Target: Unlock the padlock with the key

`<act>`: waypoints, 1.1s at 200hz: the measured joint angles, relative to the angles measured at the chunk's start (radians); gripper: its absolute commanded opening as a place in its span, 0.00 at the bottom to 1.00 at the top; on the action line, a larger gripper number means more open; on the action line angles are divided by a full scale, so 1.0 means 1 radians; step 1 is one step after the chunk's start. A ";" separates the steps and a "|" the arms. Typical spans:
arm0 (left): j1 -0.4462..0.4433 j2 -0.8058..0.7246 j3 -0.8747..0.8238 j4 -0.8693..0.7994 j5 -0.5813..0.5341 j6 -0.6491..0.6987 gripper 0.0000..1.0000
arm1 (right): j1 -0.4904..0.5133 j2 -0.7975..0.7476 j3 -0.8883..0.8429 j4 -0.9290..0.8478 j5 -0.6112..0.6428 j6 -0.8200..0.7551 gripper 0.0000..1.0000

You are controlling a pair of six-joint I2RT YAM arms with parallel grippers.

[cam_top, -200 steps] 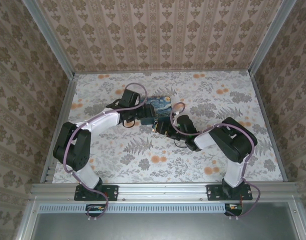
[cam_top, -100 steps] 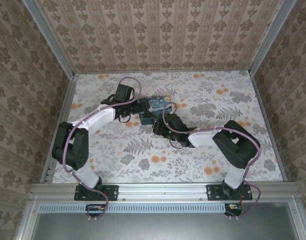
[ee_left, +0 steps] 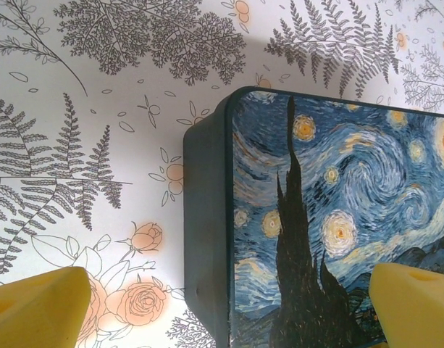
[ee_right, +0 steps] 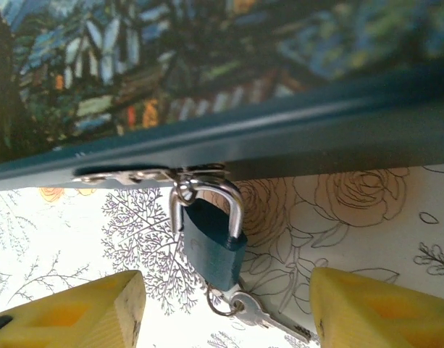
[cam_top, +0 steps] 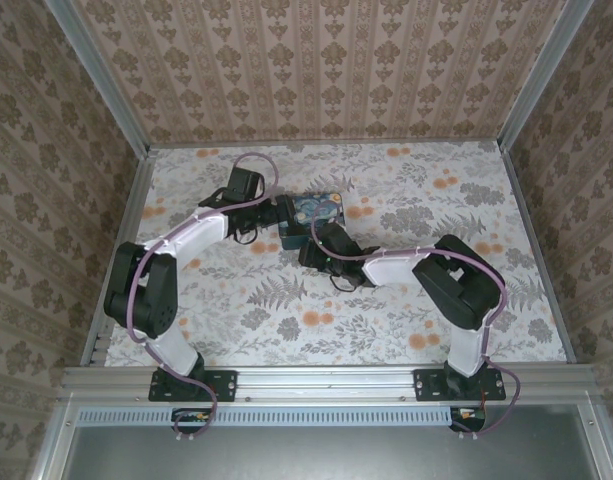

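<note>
A small teal padlock (ee_right: 211, 246) hangs by its silver shackle from the metal hasp (ee_right: 127, 175) on the front of the blue swirl-painted box (ee_right: 229, 72). Just below the lock's bottom end, the silver key (ee_right: 261, 315) lies on the table with its ring (ee_right: 220, 301). The key's blade points away to the right. My right gripper (ee_right: 225, 308) is open, its yellow fingers (ee_right: 84, 312) either side of the lock and key without touching them. My left gripper (ee_left: 229, 312) is open wide over the box's (ee_left: 337, 217) left end. From above, both grippers (cam_top: 276, 214) (cam_top: 311, 250) sit at the box (cam_top: 318, 207).
The floral tablecloth (cam_top: 416, 200) runs back to patterned walls and metal side rails (cam_top: 126, 240). Free table lies right of and behind the box. The right arm (cam_top: 406, 265) stretches low across the middle.
My right gripper has shifted left and closer to the box front, the arm stretching out lower. My left wrist has drawn back slightly to the left. Both stay open.
</note>
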 measured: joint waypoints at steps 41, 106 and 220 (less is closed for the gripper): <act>0.000 0.004 0.000 0.000 0.000 0.000 1.00 | 0.010 0.033 0.054 -0.051 0.027 -0.026 0.56; 0.000 0.016 0.000 0.000 0.000 0.000 1.00 | 0.014 0.057 0.072 -0.065 0.064 -0.051 0.29; -0.066 0.019 0.017 -0.034 -0.055 0.063 1.00 | -0.103 -0.071 -0.168 0.110 -0.088 -0.075 0.00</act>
